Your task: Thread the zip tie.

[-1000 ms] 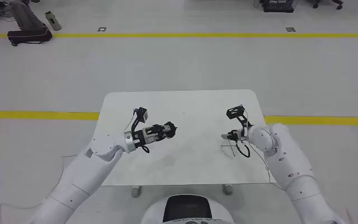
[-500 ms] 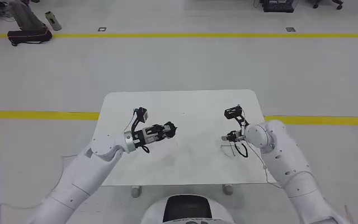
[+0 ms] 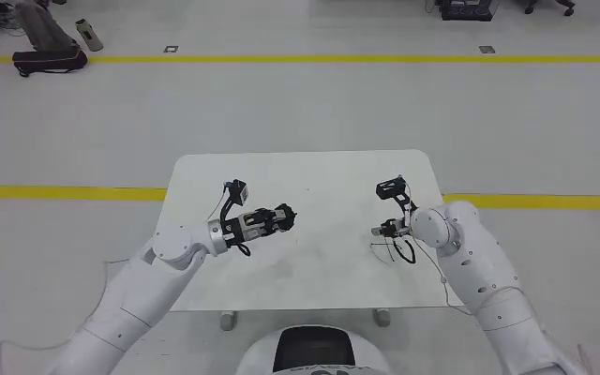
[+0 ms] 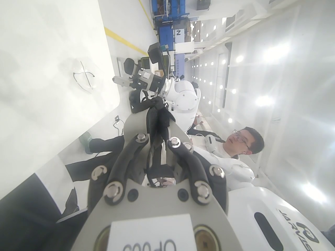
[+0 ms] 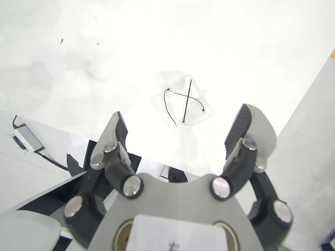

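Observation:
Two thin black zip ties lie crossed on a small clear plastic sheet (image 5: 196, 118) near the table's right front edge: one straight (image 5: 187, 100), one curved (image 5: 165, 104). In the top view the zip ties (image 3: 384, 249) are faint lines just in front of my right gripper (image 3: 377, 229). My right gripper (image 5: 180, 129) hovers above them, open and empty. My left gripper (image 3: 291, 217) hangs over the middle of the table, well to the left of the ties. Its fingers (image 4: 157, 116) are shut, with a black bundle between them. The left wrist view also shows the zip ties (image 4: 83, 75) and the right gripper (image 4: 117, 80).
The white table (image 3: 309, 178) has rounded corners, and its front edge runs close behind the plastic sheet. A few dark specks (image 5: 61, 41) dot the tabletop. A small silver box with a cable (image 5: 23, 137) lies on the floor below the table edge.
My right arm has shifted slightly to the left above the zip ties. The left arm has kept still.

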